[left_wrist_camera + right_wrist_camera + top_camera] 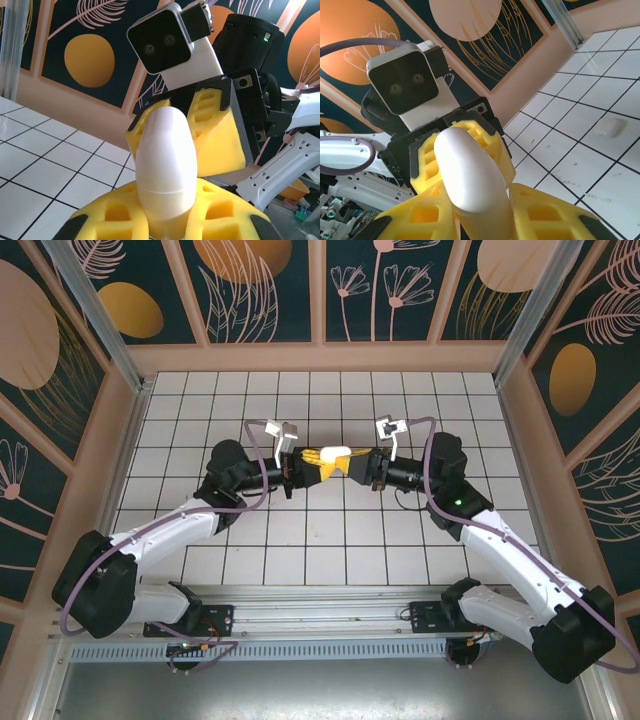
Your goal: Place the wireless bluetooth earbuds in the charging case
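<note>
Left gripper clamped on the charging case, held up over the middle of the tiled table; case closed along its seam, contents hidden; right gripper fingers flank the case's opposite end, grip not determinable; faint pale patch shows on the tiles, well apart.

Lighting bright and even, from overhead. Shadows on the tiled table below the white case faint and soft. Wrist views: case slightly soft with a mild sheen, wall pattern behind it lightly blurred, tiles beside it near-overexposed.
</note>
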Controlling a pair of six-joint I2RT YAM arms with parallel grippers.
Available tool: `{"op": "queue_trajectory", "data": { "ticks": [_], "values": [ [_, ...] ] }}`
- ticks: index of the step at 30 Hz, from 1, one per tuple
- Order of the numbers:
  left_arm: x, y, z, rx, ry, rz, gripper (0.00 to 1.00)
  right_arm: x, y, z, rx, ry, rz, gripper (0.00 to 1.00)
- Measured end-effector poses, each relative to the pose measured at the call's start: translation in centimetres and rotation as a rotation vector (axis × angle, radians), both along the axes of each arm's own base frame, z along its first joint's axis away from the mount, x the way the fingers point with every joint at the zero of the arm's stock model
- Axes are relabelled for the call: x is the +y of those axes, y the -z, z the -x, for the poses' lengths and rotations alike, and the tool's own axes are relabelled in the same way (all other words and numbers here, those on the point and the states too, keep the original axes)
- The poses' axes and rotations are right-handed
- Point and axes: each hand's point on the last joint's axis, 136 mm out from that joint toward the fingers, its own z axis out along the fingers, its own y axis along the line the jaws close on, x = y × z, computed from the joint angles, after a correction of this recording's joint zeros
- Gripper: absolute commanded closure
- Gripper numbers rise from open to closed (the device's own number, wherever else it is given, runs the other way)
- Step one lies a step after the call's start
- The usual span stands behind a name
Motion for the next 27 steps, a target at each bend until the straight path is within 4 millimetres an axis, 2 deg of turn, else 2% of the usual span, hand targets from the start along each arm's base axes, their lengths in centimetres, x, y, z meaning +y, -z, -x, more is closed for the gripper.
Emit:
{"op": "queue_trajectory", "data": {
  "ticks": [8,14,16,21,24,27],
  "values": [
    [0.0,0.7,-0.6,0.013,-0.036,-0.059,0.61,-0.1,0.8,-0.8,0.028,0.036,0.022,0.88],
    [1.7,2.3,-1.7,0.005,-0.163,-0.158,0.29,-0.4,2.4,-3.3,0.101,0.116,0.069,0.88],
    [3.0,2.2,-1.9,-0.019,-0.237,-0.185,0.22,0.0,3.6,-4.2,0.14,0.127,0.093,0.88],
    [6.7,1.5,-3.2,-0.086,-0.462,-0.262,0.11,1.0,7.6,-6.4,0.28,0.145,0.164,0.89],
    [9.1,2.0,-4.6,-0.092,-0.626,-0.33,0.06,1.7,10.4,-7.6,0.367,0.149,0.199,0.9],
    [12.0,3.6,-6.0,-0.066,-0.799,-0.412,0.05,2.5,14.1,-8.4,0.463,0.147,0.236,0.91]
  ]
}}
